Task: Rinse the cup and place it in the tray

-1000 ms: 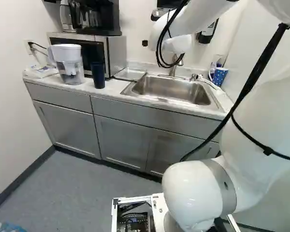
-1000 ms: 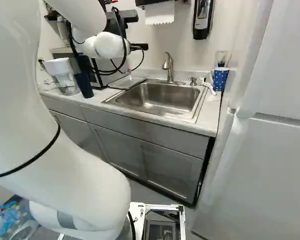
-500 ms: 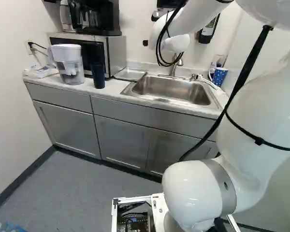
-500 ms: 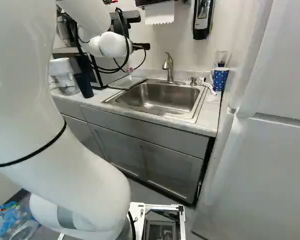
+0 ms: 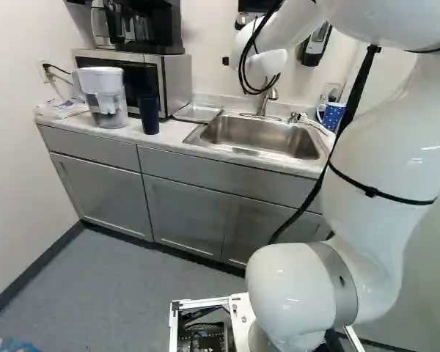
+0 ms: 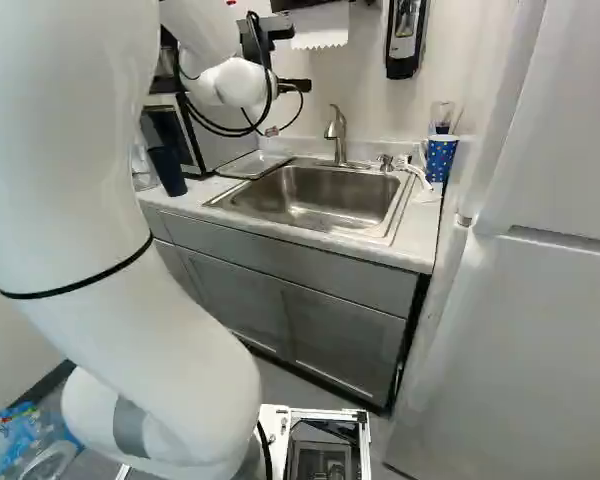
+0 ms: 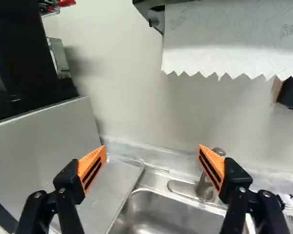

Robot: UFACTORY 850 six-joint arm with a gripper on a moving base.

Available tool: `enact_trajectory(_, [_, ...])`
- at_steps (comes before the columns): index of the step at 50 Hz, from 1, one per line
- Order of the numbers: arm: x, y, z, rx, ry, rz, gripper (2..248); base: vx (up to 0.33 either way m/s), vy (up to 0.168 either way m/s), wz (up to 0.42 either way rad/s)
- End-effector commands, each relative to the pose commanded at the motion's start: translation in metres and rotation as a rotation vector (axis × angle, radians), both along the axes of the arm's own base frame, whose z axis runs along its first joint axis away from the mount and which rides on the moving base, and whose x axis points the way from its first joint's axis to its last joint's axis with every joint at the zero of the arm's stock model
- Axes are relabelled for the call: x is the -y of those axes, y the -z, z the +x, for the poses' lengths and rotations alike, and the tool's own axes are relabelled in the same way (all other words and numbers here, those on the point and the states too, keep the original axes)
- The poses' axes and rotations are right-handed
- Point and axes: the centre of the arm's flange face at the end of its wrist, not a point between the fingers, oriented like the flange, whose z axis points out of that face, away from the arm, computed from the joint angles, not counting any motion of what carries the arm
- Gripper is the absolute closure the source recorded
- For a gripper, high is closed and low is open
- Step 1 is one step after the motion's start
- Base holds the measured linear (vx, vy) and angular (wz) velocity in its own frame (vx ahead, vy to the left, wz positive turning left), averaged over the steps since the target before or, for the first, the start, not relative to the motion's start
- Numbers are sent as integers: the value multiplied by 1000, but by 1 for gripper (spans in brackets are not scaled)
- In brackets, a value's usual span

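Note:
In the right base view the gripper (image 6: 297, 86) is mostly hidden behind the wrist, in front of the wall above the tray and sink. The wrist view shows the gripper (image 7: 152, 149) open and empty, the tray (image 7: 118, 180) beyond one finger and the faucet (image 7: 205, 187) beyond the other. A dark blue cup (image 5: 149, 115) stands upright on the counter by the microwave. Right of the sink (image 5: 260, 137) is a blue cup with white dots (image 6: 440, 158). The metal tray (image 5: 197, 111) lies flat between microwave and sink.
A water pitcher (image 5: 106, 99) stands beside the dark cup, with the microwave (image 5: 177, 81) behind. A paper towel roll (image 7: 229, 36) and a soap dispenser (image 6: 405, 40) hang on the wall. A white refrigerator (image 6: 540, 300) borders the counter at the right.
The arm has swung, its upper parts shifting left in the left base view; wrist and gripper have moved right in the right base view. The base and the cups have stayed put.

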Motion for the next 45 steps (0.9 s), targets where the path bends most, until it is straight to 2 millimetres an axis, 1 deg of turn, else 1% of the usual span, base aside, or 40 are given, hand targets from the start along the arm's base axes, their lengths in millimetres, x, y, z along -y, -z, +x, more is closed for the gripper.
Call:
enact_trajectory(4, [4,-4,7,9,7,0,3,0,0,0])
enact_trajectory(9, [9,-4,16,10,15,0,3,0,0,0])
enact_trajectory(37, [39,3,68,-8,57,1,3,0,0,0])
enact_trajectory(45, [48,6,80,-19,67,1,3,0,0,0])
